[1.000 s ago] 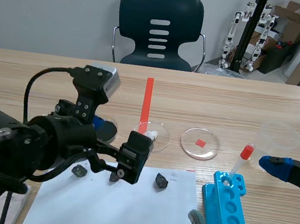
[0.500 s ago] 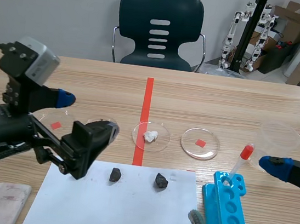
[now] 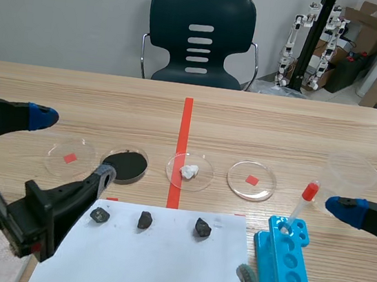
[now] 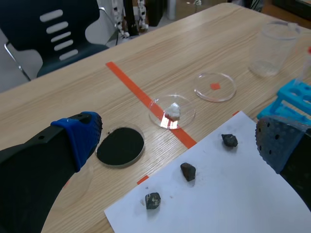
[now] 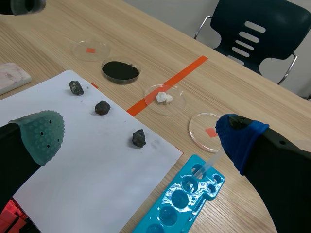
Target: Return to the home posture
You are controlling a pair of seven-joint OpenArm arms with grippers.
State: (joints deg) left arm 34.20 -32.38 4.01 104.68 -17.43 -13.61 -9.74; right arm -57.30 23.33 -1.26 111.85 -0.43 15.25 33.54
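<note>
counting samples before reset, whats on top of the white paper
On the white paper, near its far edge, lie a left rock, middle rock and right rock, all dark. Its far left corner is hidden behind the left gripper.

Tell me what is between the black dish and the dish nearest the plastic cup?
One clear dish with a white lump in it, resting over the red tape line. The scene view shows it best.

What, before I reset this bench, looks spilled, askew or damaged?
Nothing is spilled or broken. Only the red-capped dropper stands out: it leans tilted in the blue rack rather than standing upright.
</note>
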